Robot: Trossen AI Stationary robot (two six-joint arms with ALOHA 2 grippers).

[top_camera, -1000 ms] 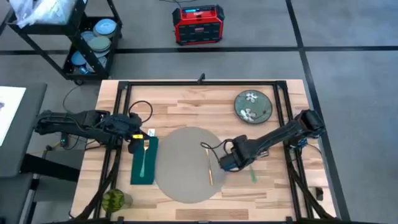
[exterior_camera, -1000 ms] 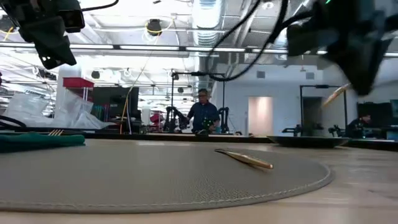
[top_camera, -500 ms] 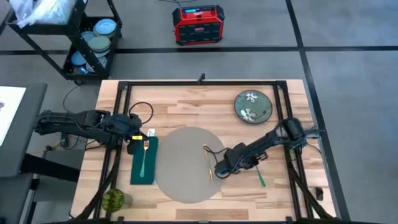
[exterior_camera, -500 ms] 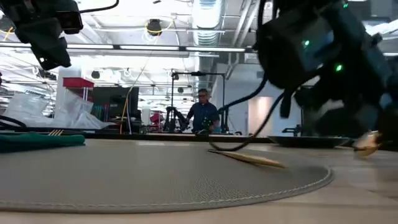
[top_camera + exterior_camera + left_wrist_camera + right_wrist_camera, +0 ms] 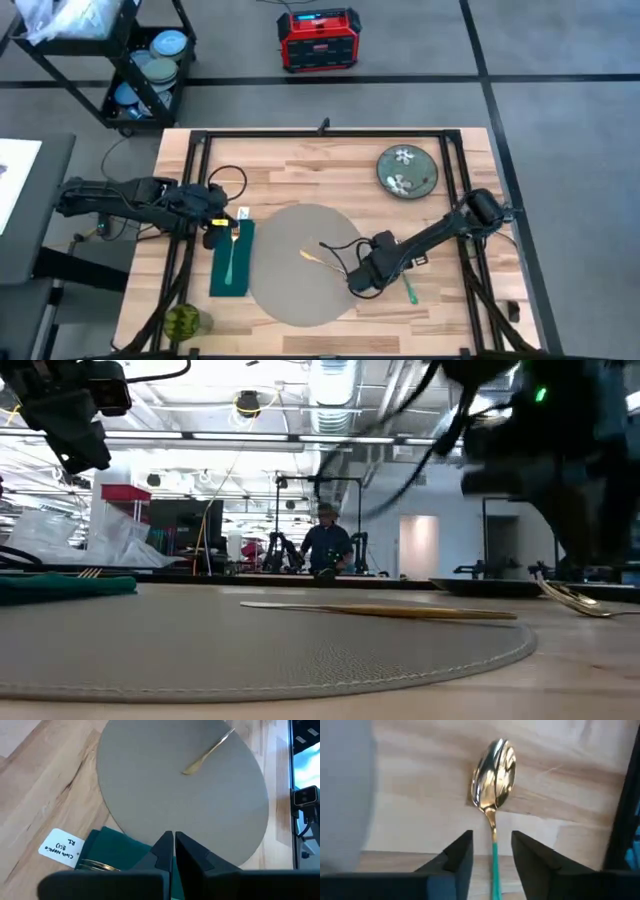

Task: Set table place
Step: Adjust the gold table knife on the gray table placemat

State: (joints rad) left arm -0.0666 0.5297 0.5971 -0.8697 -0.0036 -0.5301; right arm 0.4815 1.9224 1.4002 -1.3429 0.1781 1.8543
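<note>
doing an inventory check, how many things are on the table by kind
Cutlery: 3, a fork on the napkin, a gold knife on the placemat, a green-handled spoon on the wood
Placemat: 1
Green napkin: 1
Floral plate: 1
Green glass at the near left corner: 1
White label card: 1
Total: 8

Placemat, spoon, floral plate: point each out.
placemat [image 5: 290, 285], high view, bare grey surface.
spoon [image 5: 495, 769], right wrist view, gold bowl.
floral plate [image 5: 407, 169], high view, its centre.
</note>
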